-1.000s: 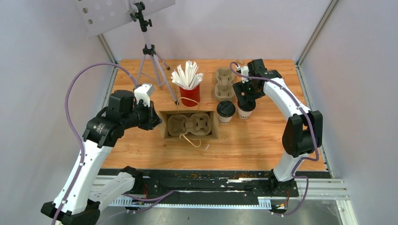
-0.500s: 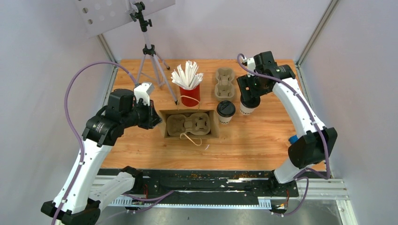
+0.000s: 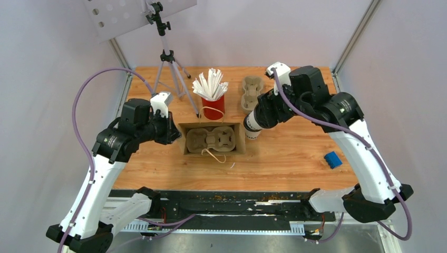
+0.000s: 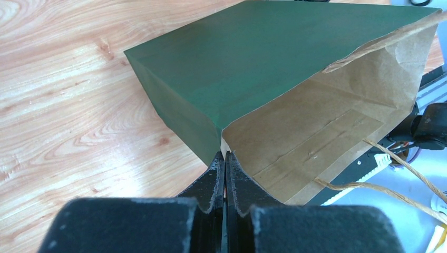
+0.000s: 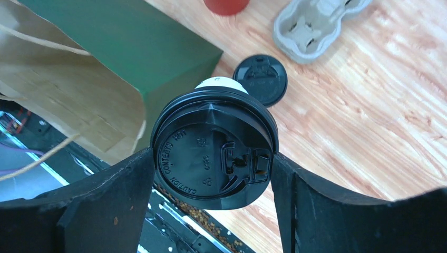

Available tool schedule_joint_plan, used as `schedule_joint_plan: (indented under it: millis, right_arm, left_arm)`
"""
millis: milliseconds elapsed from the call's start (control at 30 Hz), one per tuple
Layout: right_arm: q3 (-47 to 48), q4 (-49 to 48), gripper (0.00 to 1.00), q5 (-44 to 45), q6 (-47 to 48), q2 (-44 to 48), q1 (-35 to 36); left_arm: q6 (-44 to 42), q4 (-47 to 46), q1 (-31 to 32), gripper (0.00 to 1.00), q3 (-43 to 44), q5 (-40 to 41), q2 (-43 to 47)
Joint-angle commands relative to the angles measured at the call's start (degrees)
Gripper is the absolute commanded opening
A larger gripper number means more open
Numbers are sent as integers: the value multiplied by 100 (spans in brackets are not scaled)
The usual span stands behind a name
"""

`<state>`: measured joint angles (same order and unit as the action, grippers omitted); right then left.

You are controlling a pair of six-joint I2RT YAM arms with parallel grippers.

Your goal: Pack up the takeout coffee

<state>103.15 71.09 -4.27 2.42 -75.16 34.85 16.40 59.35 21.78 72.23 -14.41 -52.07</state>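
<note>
Takeout coffee consists of two white paper cups with black lids. Neither cup is in the bag yet, so you should judge the task as barely under way: one cup is gripped and off the worktop [image 3: 284, 158], and the other has not been picked up.

Working outward from the arm bases:

1. A small blue item [image 3: 332, 159] lies alone on the right of the worktop, well apart from everything else. It plays no part in this step.
2. The paper bag [image 4: 253, 63], green outside and brown inside, stands open at mid-worktop. A pulp tray [image 3: 213, 139] sits in its bottom, and its wells look empty from above.
3. The left jaws are together, pinching the bag's rim at its left end. You should read this as holding the mouth open and steady.
4. The right jaws are clamped on the held cup [image 5: 213, 155], one finger on each side just below the lid. The cup is tilted and clear of the worktop, just beside the right end of the bag.
5. The standing cup [image 5: 261, 79] is upright on the worktop, beside the bag's right wall and partly under the held cup.
6. Farther back, a spare tray [image 3: 251, 94] lies empty, a red cup [image 3: 213, 108] holds white straws [image 3: 210, 84], and a tripod [image 3: 169, 68] stands at the rear left.

What is left: seat the held cup in a well of the pulp tray, then fetch and seat the standing cup.
</note>
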Motion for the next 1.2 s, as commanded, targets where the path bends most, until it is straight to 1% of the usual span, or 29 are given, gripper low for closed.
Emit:
schedule_joint_plan:
  millis: [0,67,167,300,367,400,500,633,800,900,1000,1067,1167]
  right_arm:
    - [536,33,63,166,-419,211,182]
    - [492,-187,62,109,-379,350,322]
    - [115,-697,62,60,-280,712,644]
    - [-307,-1219,63,-195,-262,902,1297]
    - [-394,-1379,63,-109,-268,887,1685]
    - [-498,-1489,63,-2,-119,881,1869]
    - [-579,-1727,63,199,26,749,2249]
    - [-569,-1838,63,411,417,516,2501]
    - [-1315,-2587,63,263,1216,578,2620]
    - [-1481,-2691,63,203,1604,495,2810]
    - [-1443,-2479,63,604,2002,250,3135]
    - [-1382,-2417,63,850,2163,71,3281]
    - [-1352,-2562,63,853,2227,-83,3347]
  left_arm:
    - [45,-26,19,4,199,48,13]
    - [71,-50,19,5,174,23,13]
    - [78,-77,20,5,135,13,7]
    - [74,-82,19,6,98,-52,-8]
    - [82,-97,19,6,99,-82,-13]
    - [82,-106,19,6,107,-91,-21]
    - [36,-105,19,6,137,-88,-28]
    - [-63,-97,19,6,152,-99,-13]
    - [-144,-211,19,7,-38,-287,84]
    - [-12,-223,19,9,-37,-262,49]
    - [87,-222,19,12,181,-255,-129]
    - [91,-157,24,17,348,-189,-251]
    - [106,94,15,24,603,105,-374]
